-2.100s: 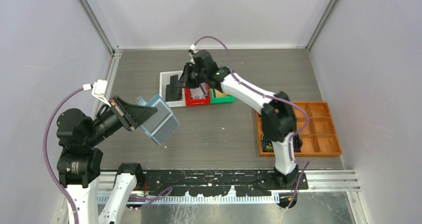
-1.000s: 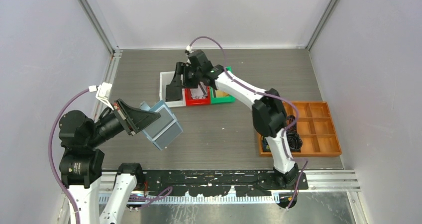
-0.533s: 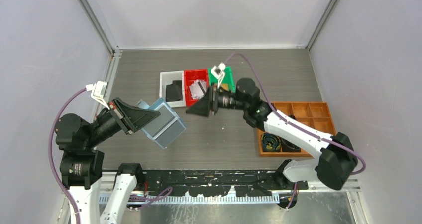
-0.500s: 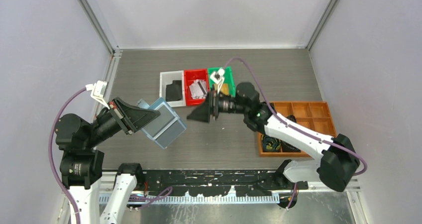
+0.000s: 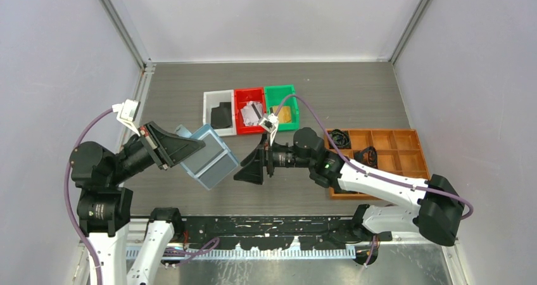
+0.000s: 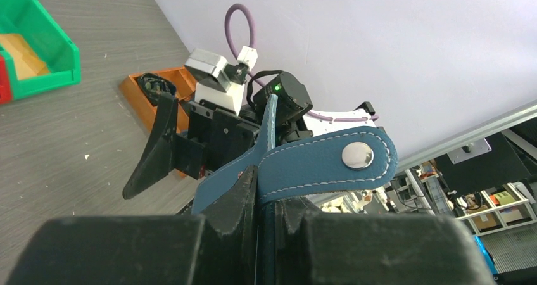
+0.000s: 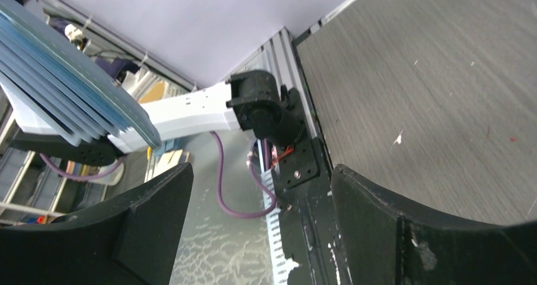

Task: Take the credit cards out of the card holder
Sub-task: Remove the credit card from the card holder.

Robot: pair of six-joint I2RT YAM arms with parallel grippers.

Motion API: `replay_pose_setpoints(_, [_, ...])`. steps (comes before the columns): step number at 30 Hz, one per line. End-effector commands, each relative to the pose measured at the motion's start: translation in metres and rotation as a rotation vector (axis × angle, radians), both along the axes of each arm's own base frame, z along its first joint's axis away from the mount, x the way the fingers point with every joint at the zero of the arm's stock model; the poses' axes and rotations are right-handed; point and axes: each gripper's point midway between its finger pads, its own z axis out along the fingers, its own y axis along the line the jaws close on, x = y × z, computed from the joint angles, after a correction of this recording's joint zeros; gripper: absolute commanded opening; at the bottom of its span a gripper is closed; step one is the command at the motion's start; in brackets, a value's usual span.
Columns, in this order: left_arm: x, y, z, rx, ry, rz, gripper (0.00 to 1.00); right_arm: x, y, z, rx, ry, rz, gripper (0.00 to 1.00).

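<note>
Grey wood-grain table (image 5: pixel 354 95) lies beneath both arms. The left gripper (image 5: pixel 189 147) is clamped tight on the card holder (image 5: pixel 209 161), a blue wallet held off the table and spread open past its fingertips, with the paler inner face turned upward. In the left wrist view the dark blue leather is pinched between the jaws, and the snap tab (image 6: pixel 358 155) juts out just beyond them. Whether any card sits in its slots cannot be told. The right gripper (image 5: pixel 248 170) has its jaws spread wide with nothing between them. It points at the card holder and sits just beside its open edge without touching it. In the right wrist view the wallet's layered pale blue edges lie up and to one side of a finger (image 7: pixel 149 202). The credit cards (image 5: pixel 253 111) lie well beyond the right gripper, toward the far wall, in three small bins set in a touching row. The white bin (image 5: pixel 207 111) holds a black card (image 5: pixel 221 115), the red bin (image 5: pixel 238 107) holds silver-grey cards (image 5: pixel 251 115), and the green bin (image 5: pixel 278 88) holds a gold card (image 5: pixel 285 115). Behind the right gripper, alongside its forearm, stands an orange tray (image 5: pixel 405 147) of compartments. Coiled black cables (image 5: pixel 339 137) lie in the compartments nearest the wrist.
</note>
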Motion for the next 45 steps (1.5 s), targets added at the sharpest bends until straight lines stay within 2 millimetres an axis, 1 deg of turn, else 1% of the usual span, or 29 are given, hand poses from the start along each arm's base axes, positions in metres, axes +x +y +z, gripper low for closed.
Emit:
replay_pose_setpoints(1, [-0.006,-0.002,0.014,-0.009,-0.063,-0.03,0.0,0.016,0.008,0.063,0.18,-0.115,-0.077,0.85])
replay_pose_setpoints(4, [-0.005,-0.002,0.013,-0.009,-0.061,-0.029,0.0,0.008,0.009,0.073,0.214,-0.121,-0.032,0.85])
replay_pose_setpoints(6, [-0.005,-0.002,0.013,-0.01,-0.06,-0.027,0.0,0.001,0.011,0.074,0.217,-0.123,0.012,0.85])
replay_pose_setpoints(9, [-0.004,-0.002,0.012,-0.01,-0.057,-0.025,0.0,-0.001,0.012,0.072,0.208,-0.12,0.025,0.85])
replay_pose_setpoints(15, [-0.004,-0.002,0.012,-0.011,-0.056,-0.022,0.0,-0.004,0.013,0.076,0.208,-0.116,0.045,0.84])
replay_pose_setpoints(20, [-0.004,-0.001,0.012,-0.011,-0.056,-0.018,0.0,-0.016,0.01,0.08,0.204,-0.12,0.111,0.83])
replay_pose_setpoints(22, [-0.004,-0.001,0.012,-0.011,-0.056,-0.016,0.0,-0.011,0.009,0.079,0.192,-0.119,0.078,0.83])
replay_pose_setpoints(29, [-0.006,-0.001,0.017,-0.022,-0.059,-0.009,0.0,0.002,0.009,0.096,0.198,-0.151,-0.013,0.82])
replay_pose_setpoints(32, [-0.007,-0.001,0.018,-0.036,-0.044,-0.015,0.0,0.009,0.007,0.097,0.199,-0.191,-0.086,0.83])
replay_pose_setpoints(36, [-0.01,-0.002,0.024,-0.05,-0.04,-0.023,0.0,0.022,0.008,0.093,0.208,-0.226,-0.181,0.83])
replay_pose_setpoints(39, [-0.008,-0.003,0.026,-0.067,-0.017,-0.029,0.0,0.028,0.007,0.095,0.267,-0.213,-0.241,0.83])
replay_pose_setpoints(41, [-0.006,-0.003,0.027,-0.078,-0.002,-0.031,0.0,0.031,0.005,0.103,0.333,-0.198,-0.287,0.83])
replay_pose_setpoints(45, [-0.005,-0.003,0.033,-0.082,-0.015,-0.033,0.0,0.041,-0.004,0.11,0.447,-0.166,-0.384,0.83])
